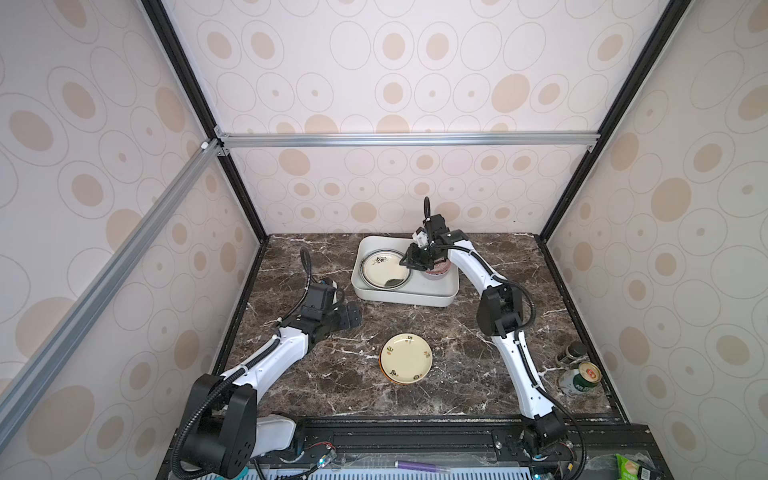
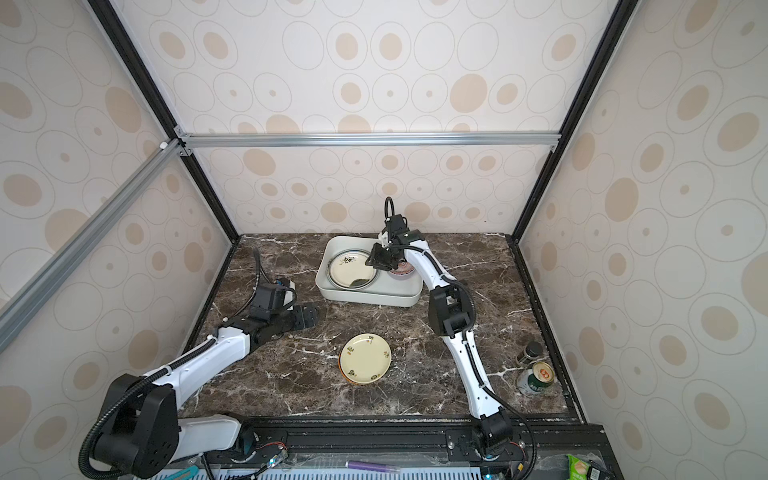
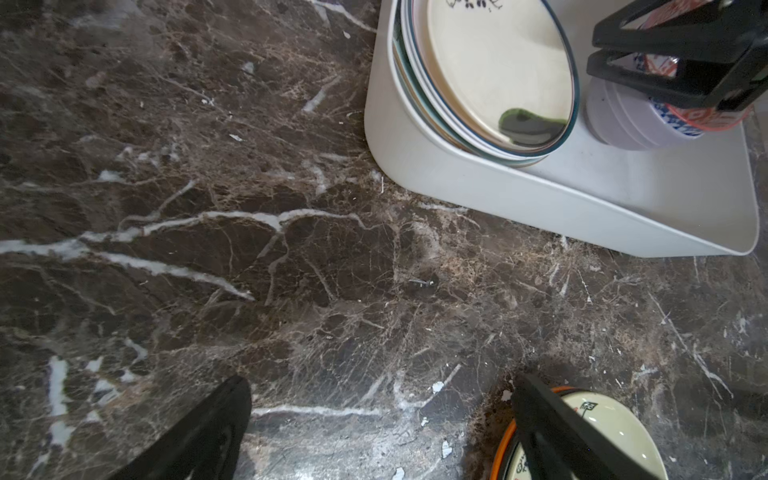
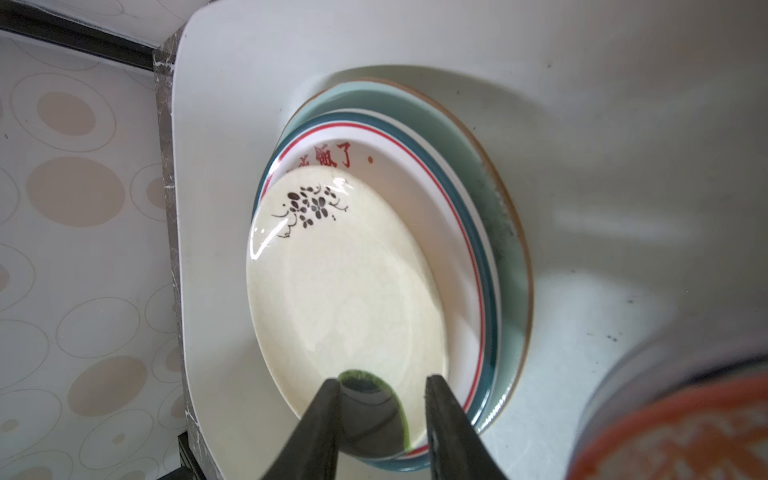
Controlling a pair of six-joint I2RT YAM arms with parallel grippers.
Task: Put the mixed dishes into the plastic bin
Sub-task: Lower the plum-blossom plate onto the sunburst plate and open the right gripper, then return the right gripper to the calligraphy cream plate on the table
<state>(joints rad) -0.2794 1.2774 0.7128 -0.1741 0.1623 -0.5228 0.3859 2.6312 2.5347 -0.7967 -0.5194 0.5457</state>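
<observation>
At the table's 12 o'clock, a shallow white plastic bin [image 1: 407, 297] with rounded corners is set on veined brown marble. Glossy round plates are stacked inside: a floral plate [image 4: 340, 291] on a green-rimmed plate [image 4: 457, 232] on a teal plate [image 4: 457, 145], with nested bowls [image 3: 623, 120] at their 3 o'clock. The right gripper [image 4: 382, 386] is held over the stack's edge, jaws slightly apart and empty. The left gripper [image 3: 382, 378] is spread wide at 9 o'clock. An orange-edged plate [image 1: 406, 357] is seen at 6 o'clock, a can [image 1: 582, 378] and jar [image 1: 572, 353] at 4

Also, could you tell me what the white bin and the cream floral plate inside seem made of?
White bin: likely matte plastic; soft rounded walls, dull sheen. Cream floral plate: glossy, probably glazed ceramic, possibly melamine; sharp highlights, mirrored reflection.
</observation>
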